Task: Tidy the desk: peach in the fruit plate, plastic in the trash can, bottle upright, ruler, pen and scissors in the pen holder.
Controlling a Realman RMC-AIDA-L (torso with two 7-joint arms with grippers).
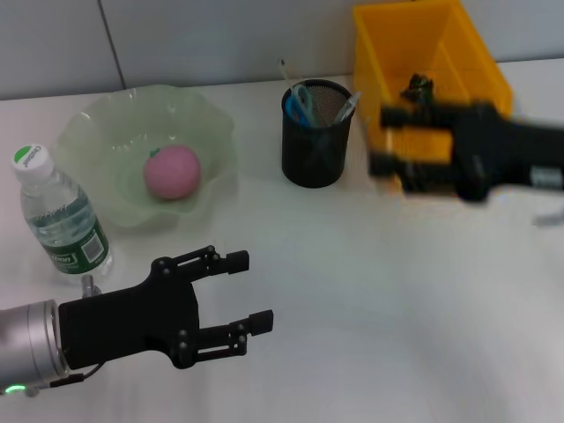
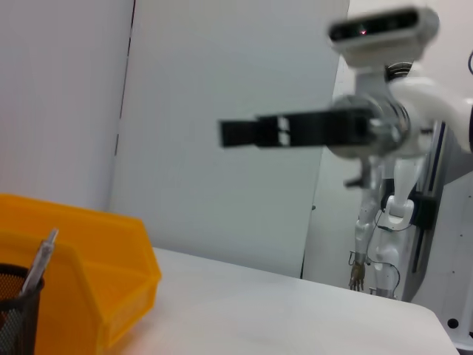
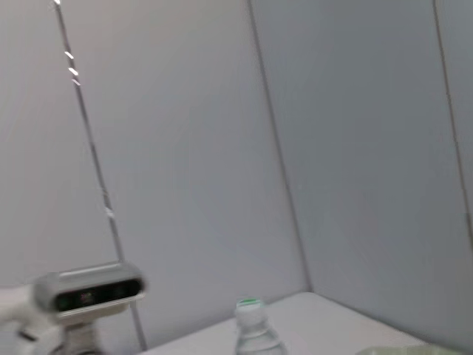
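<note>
On the table (image 1: 370, 300) the job looks nearly done: the bin (image 1: 423, 53) stands at the far right with a dark scrap in it, the plate (image 1: 97, 123) holds the peach (image 1: 172, 171), the bottle (image 1: 60, 220) stands upright, and the holder (image 1: 315, 134) carries the pens. Over the bin's front edge the right hand (image 1: 381, 141) hangs with fingers spread and nothing in them, so a careless retreat could clip the rim or knock the holder just beside it. Near the bottle the left hand (image 1: 256, 291) hovers open and empty, and a sideways sweep could topple it.
</note>
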